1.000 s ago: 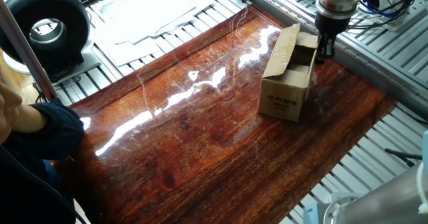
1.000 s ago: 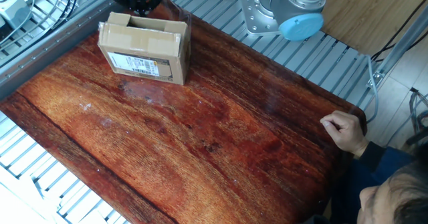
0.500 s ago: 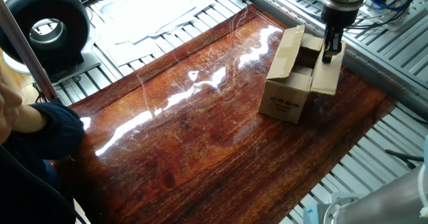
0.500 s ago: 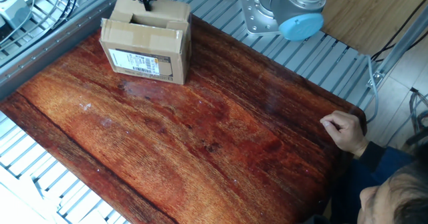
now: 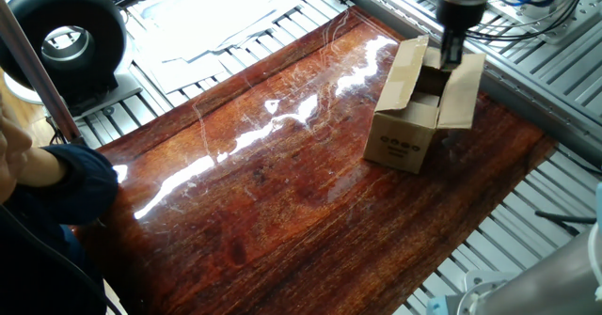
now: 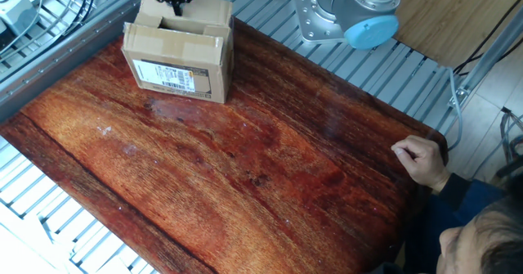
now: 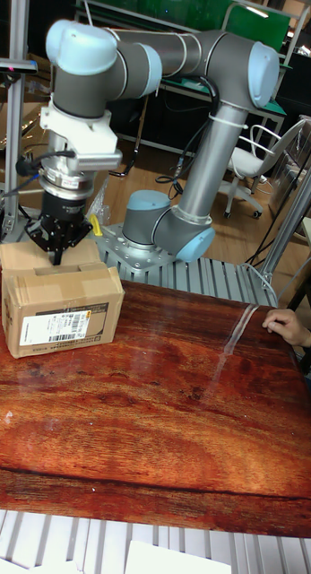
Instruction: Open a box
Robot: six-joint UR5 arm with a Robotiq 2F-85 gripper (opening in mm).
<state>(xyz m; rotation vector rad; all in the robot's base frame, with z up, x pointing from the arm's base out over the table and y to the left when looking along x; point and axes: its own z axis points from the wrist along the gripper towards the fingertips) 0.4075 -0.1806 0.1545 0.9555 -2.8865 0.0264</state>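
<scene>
Box point(image 5: 412, 99) sits at upper right of the frame, long axis running toward the lower left. Gripper point(image 5: 451, 56) hangs directly over its open far end, between raised flaps; jaws are closed.

Onlooker's hand point(image 6: 421, 161) on table point(image 6: 245, 168)

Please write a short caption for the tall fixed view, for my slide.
UR5 arm's hand poised over the partly opened cardboard box on a wooden table.
</scene>
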